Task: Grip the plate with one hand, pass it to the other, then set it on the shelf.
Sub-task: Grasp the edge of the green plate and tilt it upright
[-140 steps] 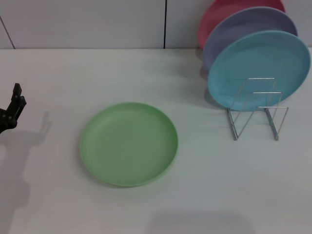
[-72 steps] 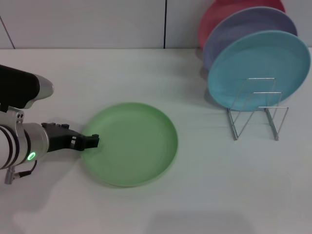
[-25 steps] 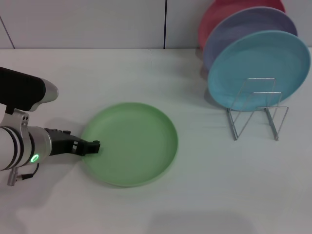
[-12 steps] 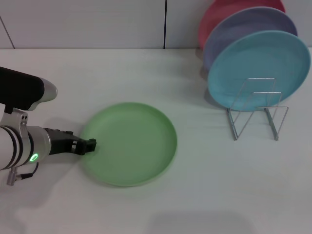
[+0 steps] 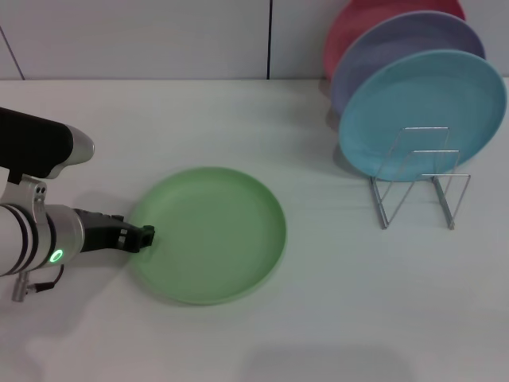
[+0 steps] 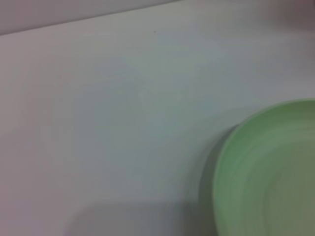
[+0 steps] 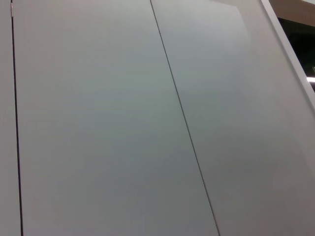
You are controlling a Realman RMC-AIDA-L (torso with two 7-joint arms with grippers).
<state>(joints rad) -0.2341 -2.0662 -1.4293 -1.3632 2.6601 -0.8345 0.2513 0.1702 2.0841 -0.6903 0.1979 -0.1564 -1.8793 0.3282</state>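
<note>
The light green plate (image 5: pixel 211 235) lies flat on the white table, left of centre. My left gripper (image 5: pixel 143 236), black on a silver arm with a green light, reaches in from the left and is closing on the plate's left rim. The left wrist view shows part of the plate's rim (image 6: pixel 270 167) over the table. The silver wire shelf (image 5: pixel 417 187) stands at the right. My right gripper is out of view; its wrist view shows only wall panels.
A light blue plate (image 5: pixel 421 111), a lavender plate (image 5: pixel 398 44) and a pink-red plate (image 5: pixel 358 24) stand upright in the shelf's back slots. Its front loops hold nothing. The white table (image 5: pixel 358 302) runs back to a wall.
The left arm came in from the left and reached the plate's left rim. In the last second the gripper drew back slightly left and the plate shifted left with it.
</note>
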